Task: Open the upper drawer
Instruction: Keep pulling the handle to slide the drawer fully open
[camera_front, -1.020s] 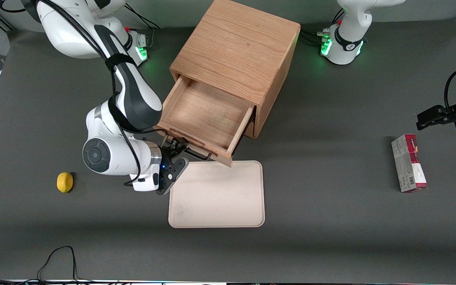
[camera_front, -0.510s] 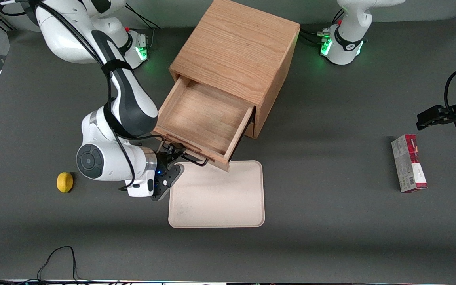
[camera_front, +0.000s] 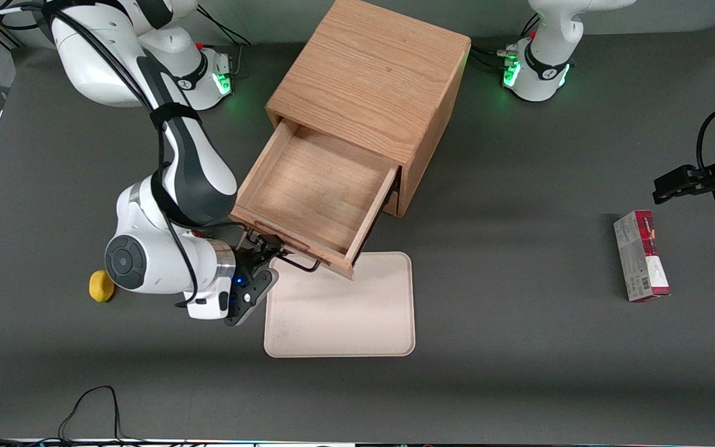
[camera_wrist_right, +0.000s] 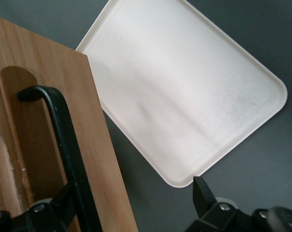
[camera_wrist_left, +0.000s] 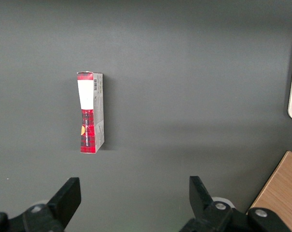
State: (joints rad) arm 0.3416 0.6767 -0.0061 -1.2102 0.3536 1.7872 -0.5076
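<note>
1. One drawer out: upper drawer (camera_front: 315, 189) pulled well clear of the wooden cabinet (camera_front: 367, 93), inside bare, its front corner overhanging the cream tray (camera_front: 357, 316)
2. gripper (camera_front: 266, 253) sits at the drawer front, on the end of the black wire handle (camera_front: 292, 259) toward the working arm
3. wrist cam: handle (camera_wrist_right: 68, 145) runs between the fingers (camera_wrist_right: 203, 195); jaws look spread either side of it, grip on the bar can't be confirmed
4. lemon (camera_front: 99, 286) near the working arm's wrist; red carton (camera_front: 641, 256) toward the parked arm's end
</note>
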